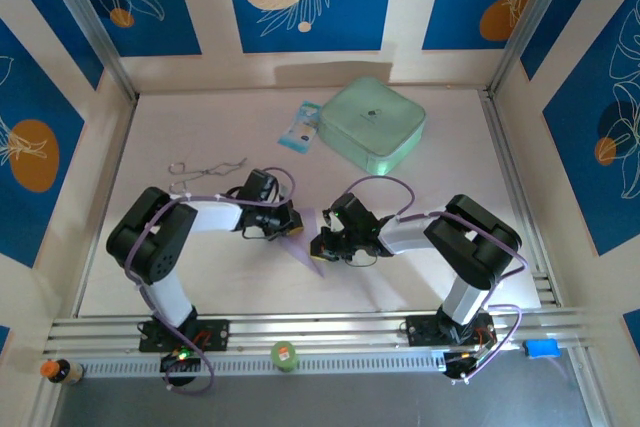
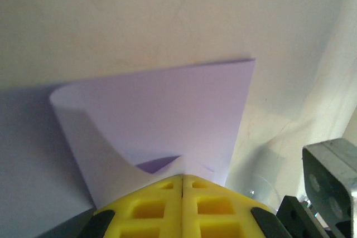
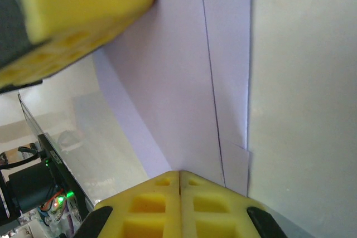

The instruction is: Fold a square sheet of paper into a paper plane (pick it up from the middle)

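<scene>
Nearest the arm bases, one small green round object (image 1: 285,355) sits on the front rail. Just beyond it, over the middle of the tabletop (image 1: 150,137), the single sheet of paper (image 1: 306,237) is held between the two pincers. It is creased into a pointed, partly folded shape rather than a flat square, and whether it rests on the surface or is lifted clear cannot be told. The left pincer (image 1: 283,224) has its yellow fingers pressed together, with the lavender sheet coming straight out from between the tips, so it appears clamped on one edge. The right pincer (image 1: 325,244) is likewise closed, with the paper running up from its tips, and looks pinched on the opposite side. In the left wrist view the paper bows and curls over on one side, which suggests that it is very light, thin and limp. It would likely sag wherever it is unsupported, tear under a hard tug and slip from a loose pinch. The safest hold is probably a flat pinch on a folded edge or along a crease, where doubled layers lend some stiffness. Farther back lie one bent wire (image 1: 205,167), then one blue-and-white packet (image 1: 299,127) just beside one mint-green case (image 1: 373,125), all well apart from the paper.
</scene>
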